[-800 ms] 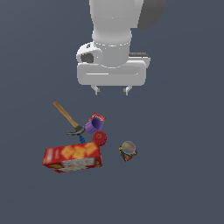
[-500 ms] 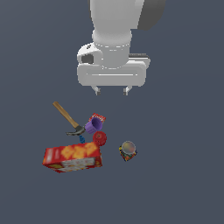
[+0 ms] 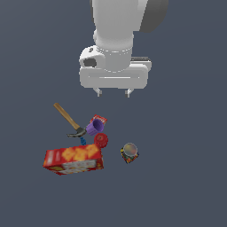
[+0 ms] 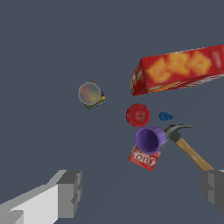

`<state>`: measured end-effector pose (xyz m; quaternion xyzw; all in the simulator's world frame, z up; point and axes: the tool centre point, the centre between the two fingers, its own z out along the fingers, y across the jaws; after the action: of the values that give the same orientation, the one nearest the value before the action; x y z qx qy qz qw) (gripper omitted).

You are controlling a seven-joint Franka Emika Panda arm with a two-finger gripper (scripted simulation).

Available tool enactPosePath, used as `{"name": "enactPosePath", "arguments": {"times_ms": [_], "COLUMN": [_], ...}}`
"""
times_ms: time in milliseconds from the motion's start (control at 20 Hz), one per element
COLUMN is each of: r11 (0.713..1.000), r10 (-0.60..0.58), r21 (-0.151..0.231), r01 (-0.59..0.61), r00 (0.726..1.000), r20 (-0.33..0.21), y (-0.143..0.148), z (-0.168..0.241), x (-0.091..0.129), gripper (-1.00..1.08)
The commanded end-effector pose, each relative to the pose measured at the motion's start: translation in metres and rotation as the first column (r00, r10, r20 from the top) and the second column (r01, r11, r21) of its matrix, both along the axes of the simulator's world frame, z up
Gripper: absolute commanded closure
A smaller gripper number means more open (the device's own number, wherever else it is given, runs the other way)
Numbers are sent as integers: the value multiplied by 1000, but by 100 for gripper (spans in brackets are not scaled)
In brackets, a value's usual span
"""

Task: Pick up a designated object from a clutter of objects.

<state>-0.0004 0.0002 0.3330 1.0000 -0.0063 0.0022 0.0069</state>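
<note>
Nothing was grasped yet; the tool (image 3: pixel 113 93) hung wide and empty, well apart from the can (image 3: pixel 129 152); the can stood on the bench (image 3: pixel 186 177) near the cracker box (image 3: pixel 74 159), untouched; approach, grip and lift all remained.

Both views look straight down — wrist nearer — sharing the clutter (image 3: pixel 84 144)

Small can (image 3: pixel 129 152) apart, to the exterior view's right of the clutter. Cup (image 3: pixel 94 128) between hammer (image 3: pixel 68 119) and packet (image 3: pixel 99 120), round thing (image 3: pixel 101 140) beside it, cracker box (image 3: pixel 73 159) nearest the exterior view's bottom edge. Hand (image 3: pixel 113 93) high above.
</note>
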Motion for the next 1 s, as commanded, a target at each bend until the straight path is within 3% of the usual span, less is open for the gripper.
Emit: {"name": "enactPosePath", "arguments": {"times_ms": [0, 550, 950], "r11": [1000, 990, 950], "r10": [8, 139, 314], "r21": [-1, -5, -2], "r01": [-8, -139, -314], "r00": [1000, 990, 950], "r20": [-1, -4, -7], "y": [1, 17, 41], "z": [-3, -48, -117], "x": [2, 35, 71], "gripper": [-92, -92, -92]}}
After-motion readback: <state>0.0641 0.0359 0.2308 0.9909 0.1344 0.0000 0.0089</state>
